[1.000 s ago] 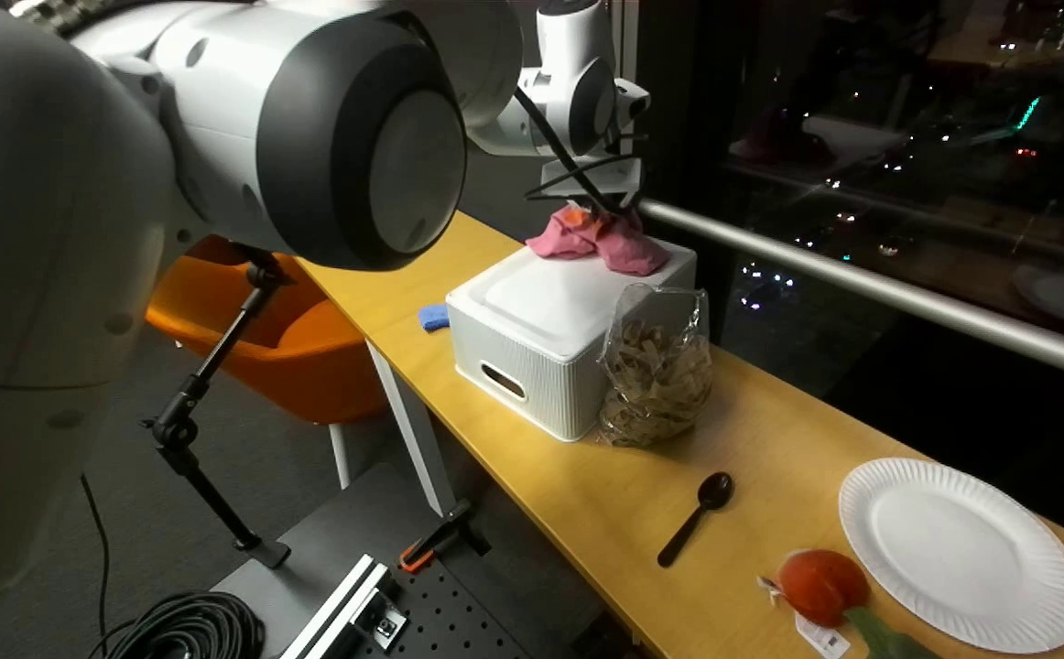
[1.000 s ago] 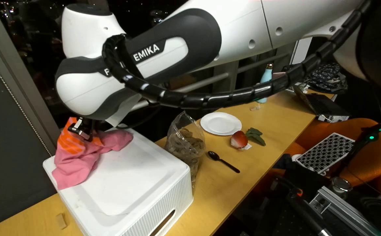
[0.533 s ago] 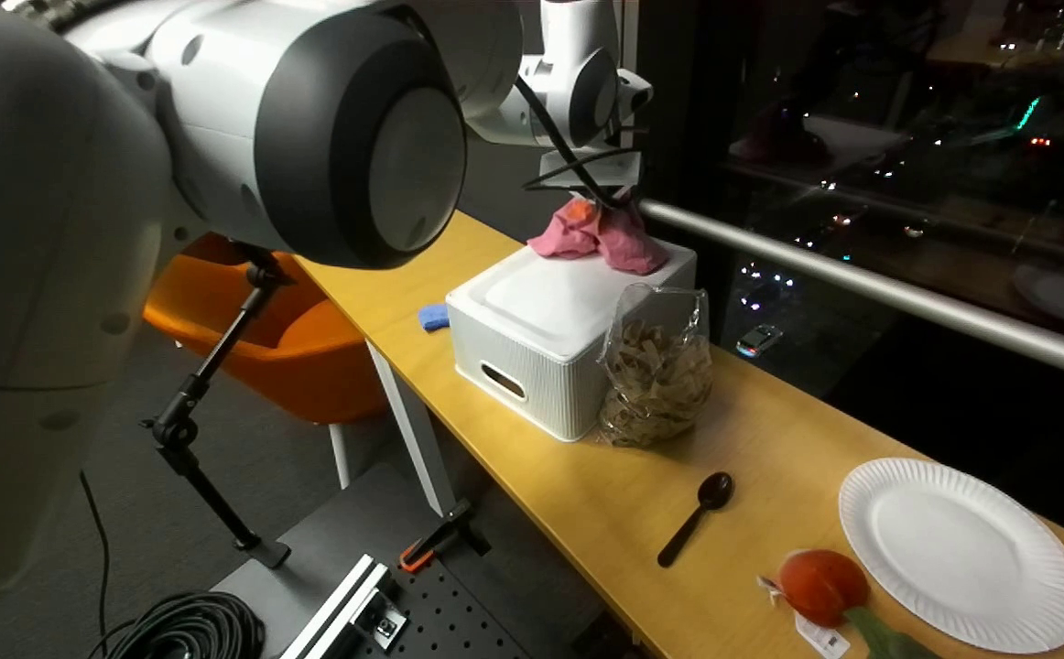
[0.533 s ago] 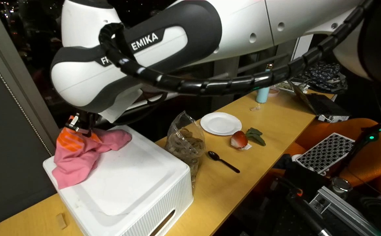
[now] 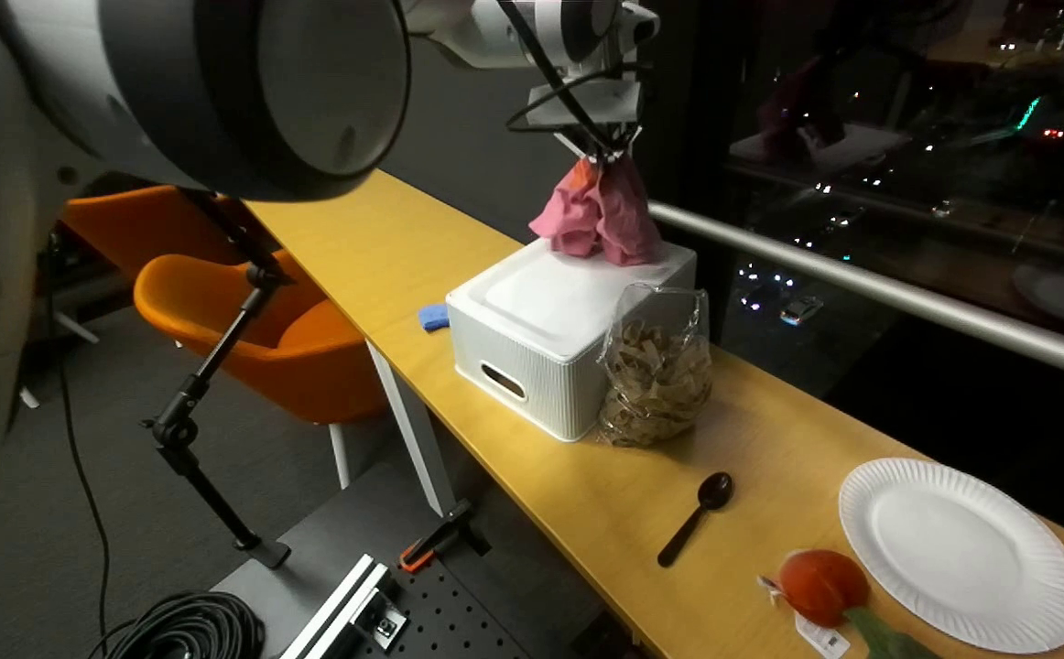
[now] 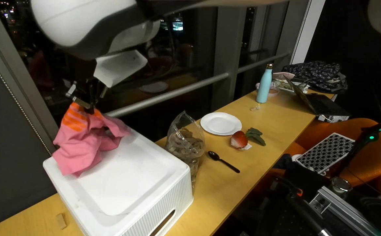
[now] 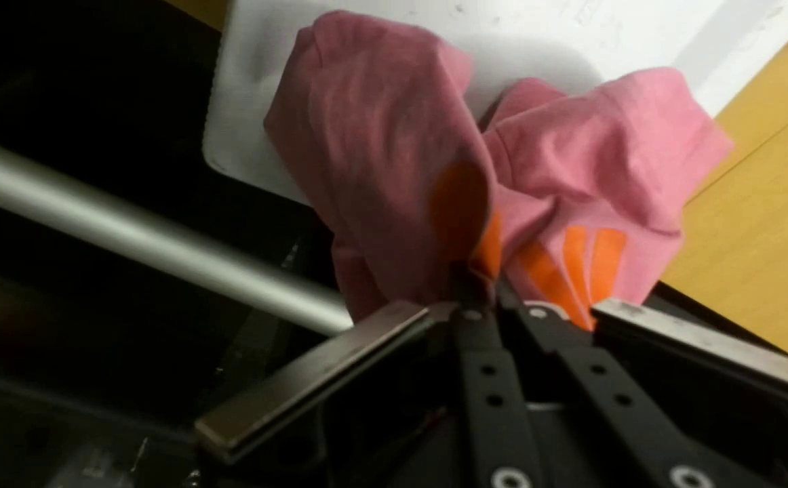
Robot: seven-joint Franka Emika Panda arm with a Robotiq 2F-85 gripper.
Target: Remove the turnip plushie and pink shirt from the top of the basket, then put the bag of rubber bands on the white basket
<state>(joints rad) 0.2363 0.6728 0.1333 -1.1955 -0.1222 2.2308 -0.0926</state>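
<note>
Since 0.5 s ago the pink shirt point(image 6: 89, 144) has been drawn upward, and the claw point(image 7: 483, 288) and arm point(image 6: 85, 23) have risen with it; the bag of rubber bands point(image 5: 656, 366) and the turnip plushie point(image 5: 820, 586) have stayed put. The shirt's pinched top is now well above the white basket point(image 5: 541, 375), and 2 loose lobes hang below it over a corner of the basket's top; how much of the cloth touches that top cannot be told. The basket stands on the wooden table point(image 5: 605, 503) with a flat, solid face upward, so its inside is hidden. Just beside it the clear bag stands upright, tan bands heaped inside and its upper plastic loose. The claw is narrow, its jaws brought together on the shirt with the cloth bunched between them. Farther along the table, in both exterior views, the plushie lies on its side, red with green leaves, just beside a white plate point(image 5: 962, 554); a dark spoon point(image 5: 692, 526) lies between plushie and bag. At the far end, in an exterior view, are a pale blue bottle point(image 6: 265, 86) and a laptop point(image 6: 321, 101).
</note>
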